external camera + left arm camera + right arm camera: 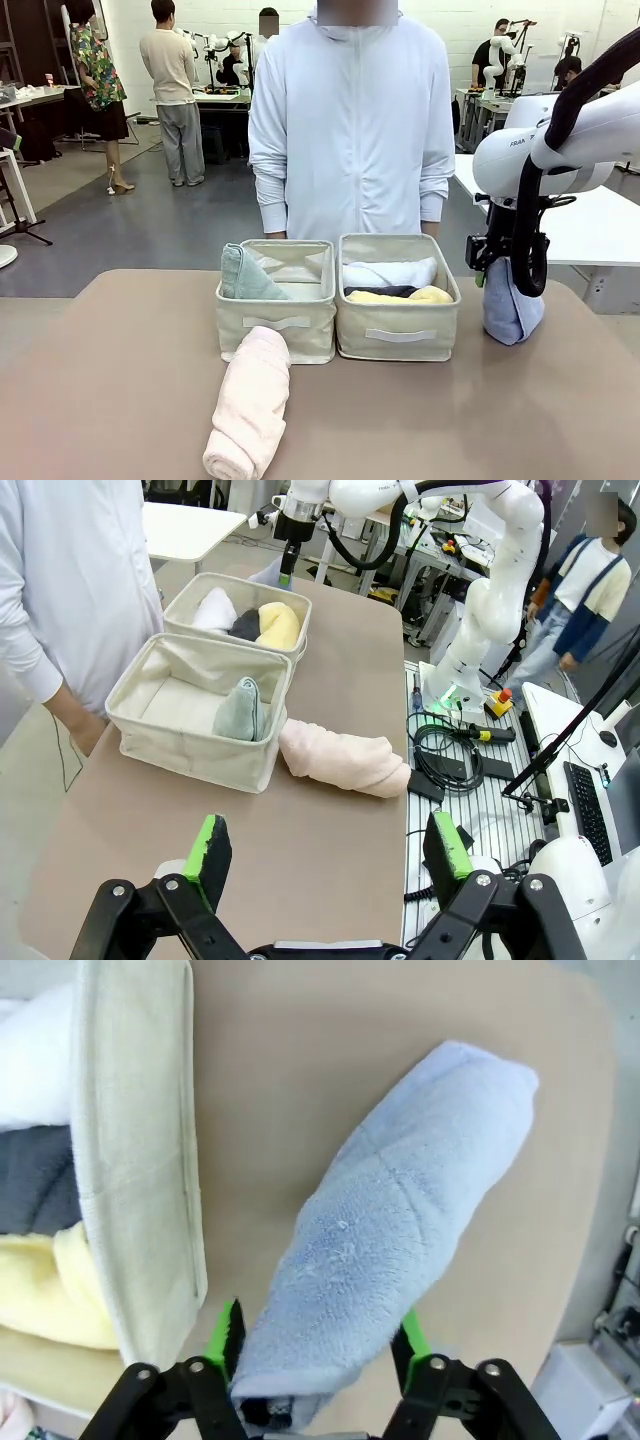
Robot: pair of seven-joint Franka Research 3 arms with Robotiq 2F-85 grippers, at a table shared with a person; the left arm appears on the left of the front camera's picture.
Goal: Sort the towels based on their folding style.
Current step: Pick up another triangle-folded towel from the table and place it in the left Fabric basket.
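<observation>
While pinched at its upper end between right jaws: light blue towel, upright on tabletop, just beside right-hand bin. Left jaws wide, empty, above tabletop, facing pink towel.

Grey floor beyond the brown table, white worktable to its right, white wall far behind, people standing

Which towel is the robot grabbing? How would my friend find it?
Find the two beige fabric bins mid-table. Just right of them, under the right gripper, stands the light blue cone-folded terry towel. It alone stands upright outside the bins; the pale pink rolled towel lies flat.
</observation>
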